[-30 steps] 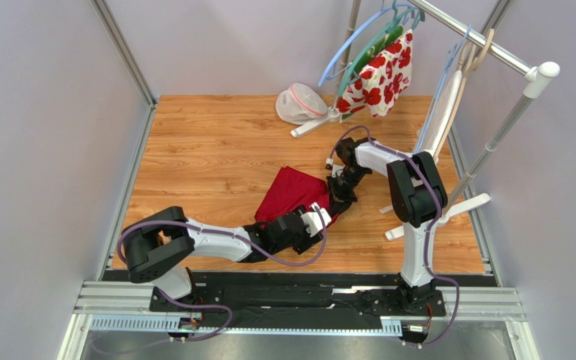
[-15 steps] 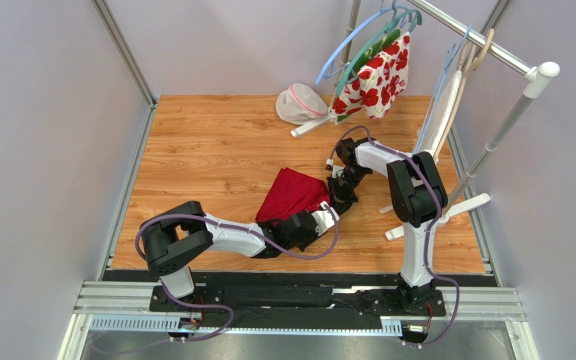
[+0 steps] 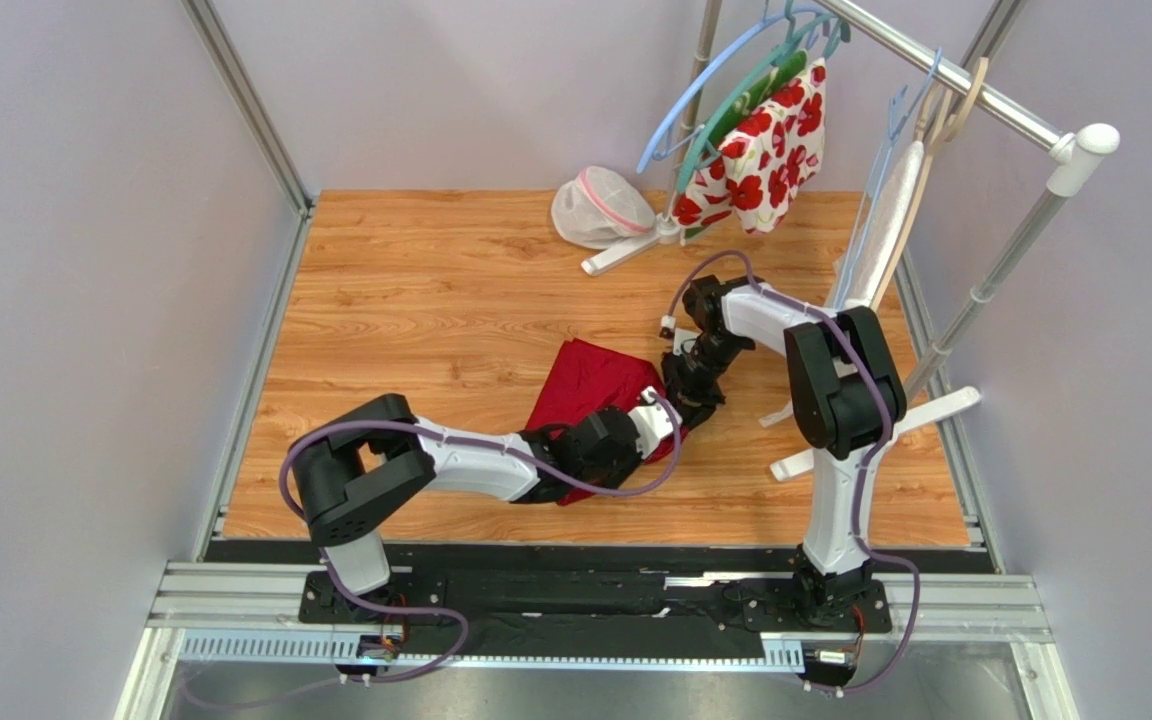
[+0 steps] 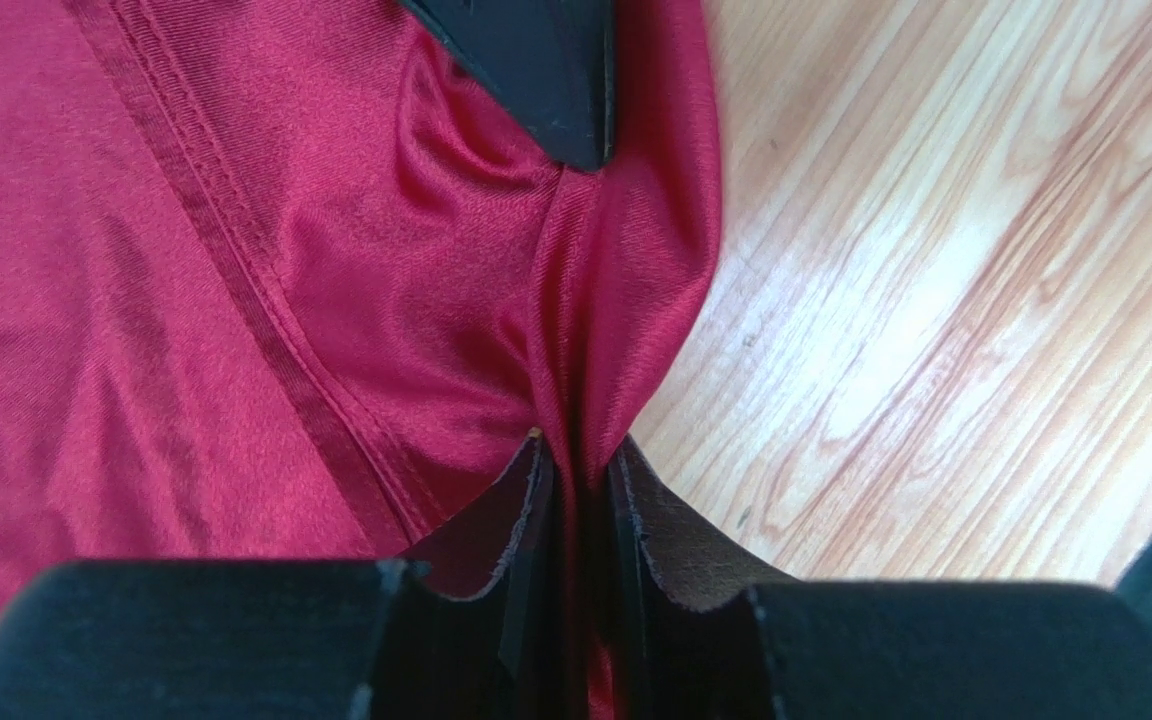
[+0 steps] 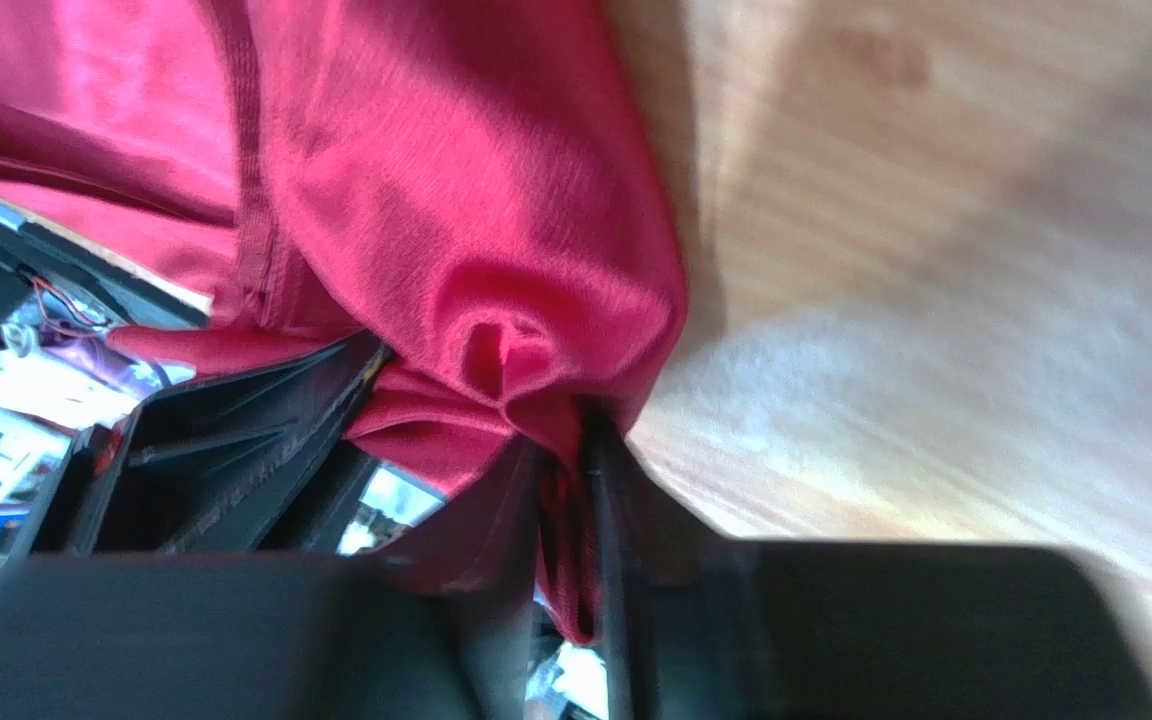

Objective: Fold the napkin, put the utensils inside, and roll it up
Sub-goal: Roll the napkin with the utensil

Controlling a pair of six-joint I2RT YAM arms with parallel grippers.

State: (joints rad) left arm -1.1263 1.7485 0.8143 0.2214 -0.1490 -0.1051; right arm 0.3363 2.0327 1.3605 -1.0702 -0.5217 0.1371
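Napkin folds sit pinched in nearly closed left pincer and right pincer (overhead hides both grips).

The right hand pinches a bunched fold of the soft dark red cloth napkin between its nearly closed fingers. The light wooden worktop shows blurred to the hand's right.

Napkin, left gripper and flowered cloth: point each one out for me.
napkin (image 3: 588, 386), top view, flat upper part.
left gripper (image 4: 578, 465), left wrist view, midway between fingertips.
flowered cloth (image 3: 761, 156), top view, middle of hanging fabric.
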